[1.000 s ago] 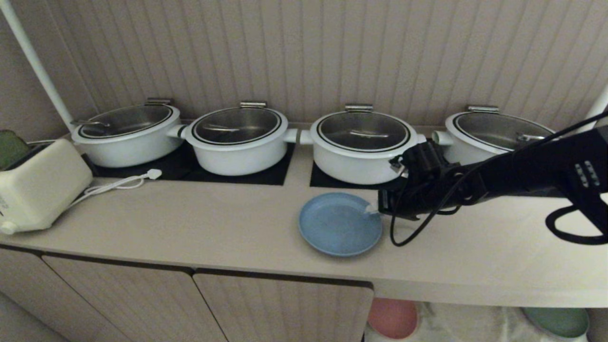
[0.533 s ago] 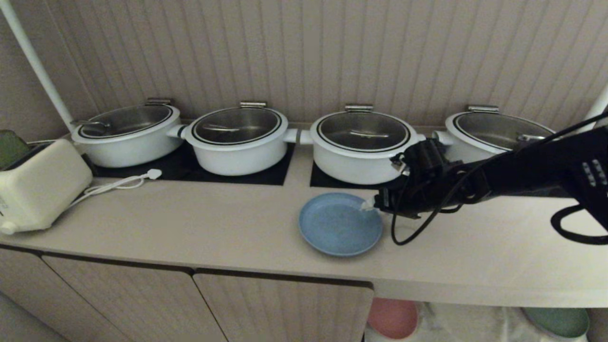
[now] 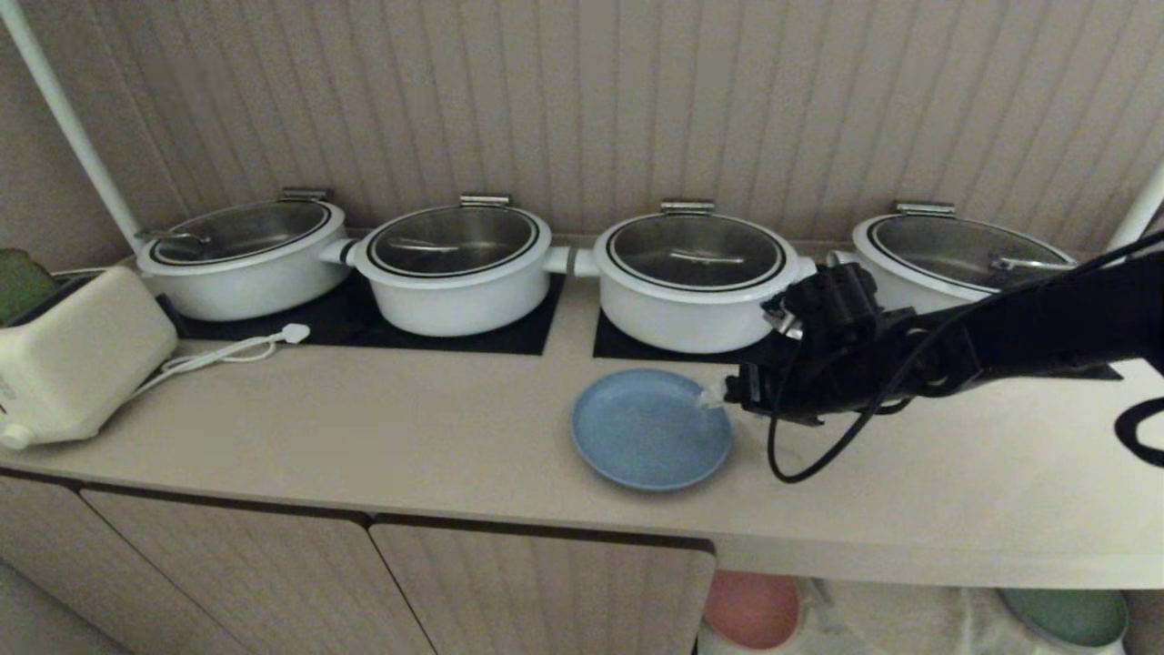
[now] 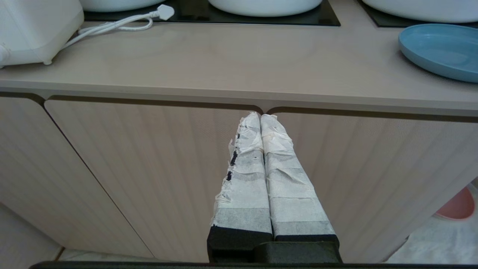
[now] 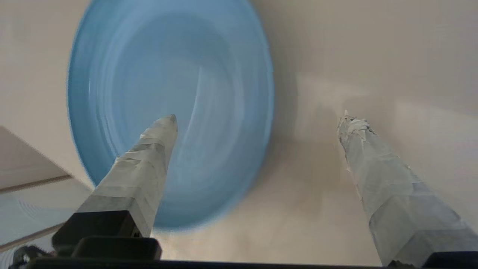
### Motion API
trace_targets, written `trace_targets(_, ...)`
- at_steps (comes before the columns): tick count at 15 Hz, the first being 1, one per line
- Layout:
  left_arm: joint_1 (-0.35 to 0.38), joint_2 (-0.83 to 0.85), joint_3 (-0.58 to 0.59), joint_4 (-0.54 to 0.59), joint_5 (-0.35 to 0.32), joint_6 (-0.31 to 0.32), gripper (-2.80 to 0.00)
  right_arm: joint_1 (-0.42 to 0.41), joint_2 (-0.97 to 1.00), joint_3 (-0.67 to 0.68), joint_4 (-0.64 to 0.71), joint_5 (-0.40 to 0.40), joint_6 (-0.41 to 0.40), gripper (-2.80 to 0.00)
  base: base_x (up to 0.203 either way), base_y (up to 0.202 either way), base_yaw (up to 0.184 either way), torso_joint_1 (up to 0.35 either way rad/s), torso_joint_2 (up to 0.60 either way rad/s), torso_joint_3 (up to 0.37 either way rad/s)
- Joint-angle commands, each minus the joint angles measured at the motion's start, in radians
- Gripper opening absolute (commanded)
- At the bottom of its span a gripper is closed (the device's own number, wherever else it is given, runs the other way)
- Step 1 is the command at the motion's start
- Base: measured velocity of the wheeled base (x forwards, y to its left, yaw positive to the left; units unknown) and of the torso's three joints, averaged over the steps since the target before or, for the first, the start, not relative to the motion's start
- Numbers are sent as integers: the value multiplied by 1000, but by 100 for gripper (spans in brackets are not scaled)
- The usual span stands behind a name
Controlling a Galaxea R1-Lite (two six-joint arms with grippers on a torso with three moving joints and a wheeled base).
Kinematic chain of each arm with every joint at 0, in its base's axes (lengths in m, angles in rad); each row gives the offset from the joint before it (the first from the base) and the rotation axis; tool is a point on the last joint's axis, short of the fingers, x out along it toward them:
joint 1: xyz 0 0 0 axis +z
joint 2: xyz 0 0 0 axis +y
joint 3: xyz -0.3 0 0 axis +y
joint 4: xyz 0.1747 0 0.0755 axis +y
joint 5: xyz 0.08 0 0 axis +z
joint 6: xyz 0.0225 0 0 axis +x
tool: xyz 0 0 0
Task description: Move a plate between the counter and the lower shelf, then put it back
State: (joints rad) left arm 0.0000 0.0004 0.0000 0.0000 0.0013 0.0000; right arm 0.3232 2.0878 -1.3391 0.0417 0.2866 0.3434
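The light-blue plate [image 3: 650, 429] lies flat on the beige counter [image 3: 409, 437], near its front edge. My right gripper [image 3: 714, 398] hovers at the plate's right rim, open and holding nothing. In the right wrist view one taped finger [image 5: 149, 157] is over the plate [image 5: 168, 93] and the other over bare counter [image 5: 336, 56], wide apart around the rim. The lower shelf [image 3: 882, 619] with its white cloth shows under the counter at the bottom right. My left gripper [image 4: 260, 116] is shut and empty, parked higher than the counter top; the plate [image 4: 440, 50] lies off to its side.
Several white lidded pots [image 3: 696, 277] stand on black hob panels behind the plate. A white toaster [image 3: 77, 355] with a loose cord [image 3: 227, 350] sits at the counter's left end. A pink plate [image 3: 750, 608] and a green plate [image 3: 1068, 614] lie on the lower shelf.
My right gripper's fingers have spread apart at the plate's rim, and the arm has drawn back a little to the right. The plate has stayed in place.
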Motion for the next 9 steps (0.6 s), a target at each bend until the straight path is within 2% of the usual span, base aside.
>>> trace_targets(1,0,0,0,0,0,0,-280,0,-47,46,-1,2,-2,0,0,0,0,0,0,0)
trace_targets(3,0,0,0,0,0,0,-280,0,-81,94,-2,2,-30,0,0,0,0,0,0,0)
trace_targets(8,0,0,0,0,0,0,-280,2,-164,186,-17,1,-41,0,0,0,0,0,0,0)
trace_targets(9,0,0,0,0,0,0,-280,2,-180,209,-39,2,-41,-280,0,0,0,0,0,0)
